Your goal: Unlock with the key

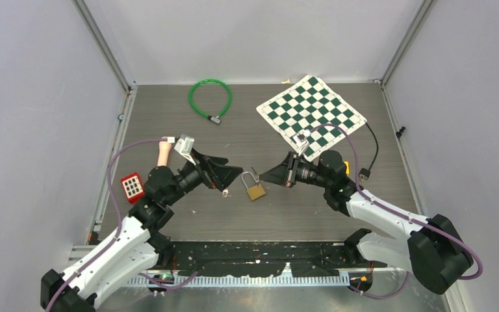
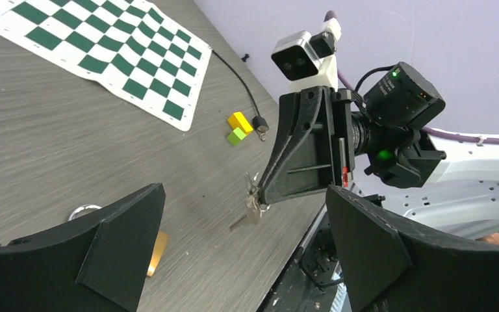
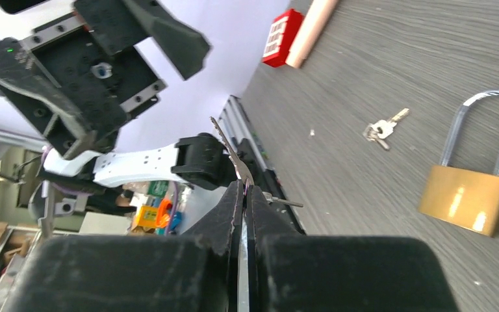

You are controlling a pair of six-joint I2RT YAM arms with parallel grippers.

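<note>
Your right gripper [image 1: 264, 175] is pressed together on a thin metal key [image 3: 229, 146], and the saw-edged blade juts past its matte black fingertips. Just below and ahead of that tip, the padlock [image 1: 255, 190] lies flat on the grey wood-grain table [image 1: 169, 117]. It has a squat, polished brass body, and both legs of its glossy arched steel shackle meet that body. Your left gripper [image 1: 232, 167] faces the right one with its broad, wedge-shaped black fingers [image 2: 123, 244] spread wide and nothing between them. A small bunch of silvery spare keys [image 3: 382, 129] rests on the table just beside those fingertips, a little apart from the padlock.
</note>
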